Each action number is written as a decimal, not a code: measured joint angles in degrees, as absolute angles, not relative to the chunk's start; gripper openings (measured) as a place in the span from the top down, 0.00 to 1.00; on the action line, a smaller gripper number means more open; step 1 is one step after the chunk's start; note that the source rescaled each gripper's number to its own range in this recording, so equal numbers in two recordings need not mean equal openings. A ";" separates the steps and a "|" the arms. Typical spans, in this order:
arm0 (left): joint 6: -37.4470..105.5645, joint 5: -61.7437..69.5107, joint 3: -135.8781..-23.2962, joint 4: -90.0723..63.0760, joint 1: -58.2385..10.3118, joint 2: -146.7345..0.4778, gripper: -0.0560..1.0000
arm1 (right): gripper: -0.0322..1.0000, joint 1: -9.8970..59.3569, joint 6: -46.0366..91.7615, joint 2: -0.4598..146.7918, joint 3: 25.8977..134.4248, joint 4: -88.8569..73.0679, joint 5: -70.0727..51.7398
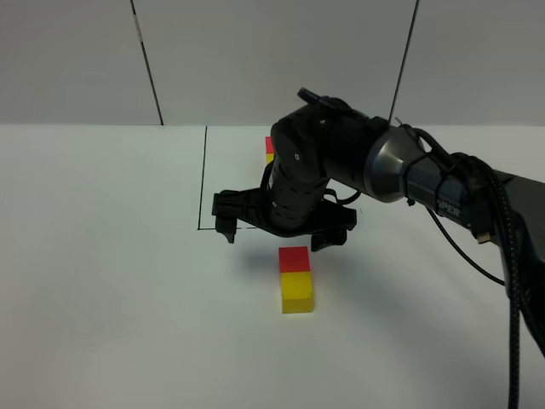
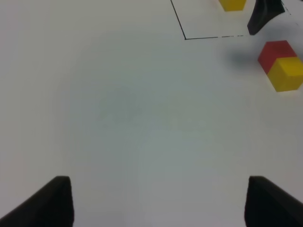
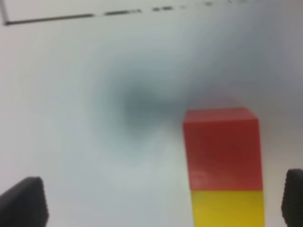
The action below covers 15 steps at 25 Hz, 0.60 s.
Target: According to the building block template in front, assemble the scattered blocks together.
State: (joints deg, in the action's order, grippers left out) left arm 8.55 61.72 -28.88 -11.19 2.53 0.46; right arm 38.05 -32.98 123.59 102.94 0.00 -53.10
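A white table (image 1: pixel 102 281) is filling most of the scene, and its surface is looking plain and smooth. A soft grey shadow (image 1: pixel 255 266) is lying on it near the middle. Behind the far edge of the table, a pale grey wall (image 1: pixel 272 51) is standing. Two thin dark seams, one on the left (image 1: pixel 146 61) and one on the right (image 1: pixel 407 60), are running down this wall, both slightly tilted.

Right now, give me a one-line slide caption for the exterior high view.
Right claw hangs open over the table behind the joined red block and yellow block.
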 joint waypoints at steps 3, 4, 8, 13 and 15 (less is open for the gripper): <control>8.55 61.72 -28.88 -11.19 2.53 0.46 0.41 | 0.00 36.51 -32.54 121.20 103.58 0.00 -54.06; 8.55 61.72 -28.88 -11.19 2.53 0.46 0.41 | 0.00 35.23 -32.49 120.52 103.58 0.00 -54.55; 8.55 61.72 -28.88 -11.19 2.53 0.46 0.41 | 0.00 28.36 -31.90 117.98 102.55 2.70 -55.85; 8.55 61.72 -28.88 -11.19 2.53 0.46 0.41 | 0.01 16.75 -31.59 111.15 94.65 6.58 -54.14; 8.55 61.72 -28.88 -11.19 2.53 0.46 0.41 | 0.02 12.57 -31.59 105.93 88.70 8.06 -52.64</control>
